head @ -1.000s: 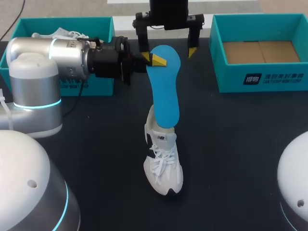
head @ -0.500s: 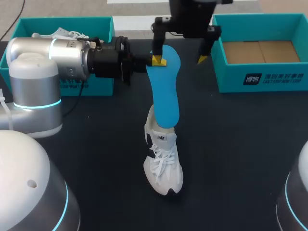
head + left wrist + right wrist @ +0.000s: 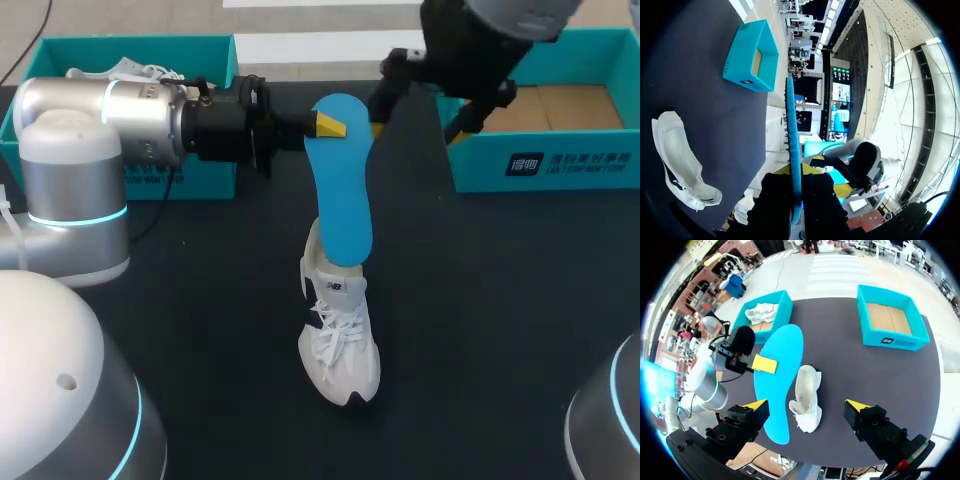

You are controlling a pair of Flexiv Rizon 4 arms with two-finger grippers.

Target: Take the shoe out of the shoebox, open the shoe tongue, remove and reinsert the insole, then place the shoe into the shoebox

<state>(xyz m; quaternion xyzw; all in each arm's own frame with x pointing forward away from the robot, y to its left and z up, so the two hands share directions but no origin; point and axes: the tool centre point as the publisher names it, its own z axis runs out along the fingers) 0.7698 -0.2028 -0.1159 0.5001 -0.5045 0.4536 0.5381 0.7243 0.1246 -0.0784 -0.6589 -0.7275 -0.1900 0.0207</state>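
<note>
Shoe [image 3: 340, 345] stands on the surface [image 3: 500, 300], outside the shoebox [image 3: 540, 168]. Left jaws pinch the insole [image 3: 343, 180] flat in the air; right jaws are wide. Reinserting and boxing likely remain.

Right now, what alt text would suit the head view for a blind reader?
The left gripper holds a blue insole above a white shoe on the dark table. The right gripper hovers open beside it, near a teal shoebox.

You have the shoe [image 3: 340, 345] at the middle of the table [image 3: 500, 300], the insole [image 3: 343, 190] held flat in the air, left gripper [image 3: 328, 125] at its edge, right gripper [image 3: 415, 130] beside, shoebox [image 3: 545, 165] back right, second box [image 3: 205, 178] with another shoe [image 3: 125, 70] back left
</note>
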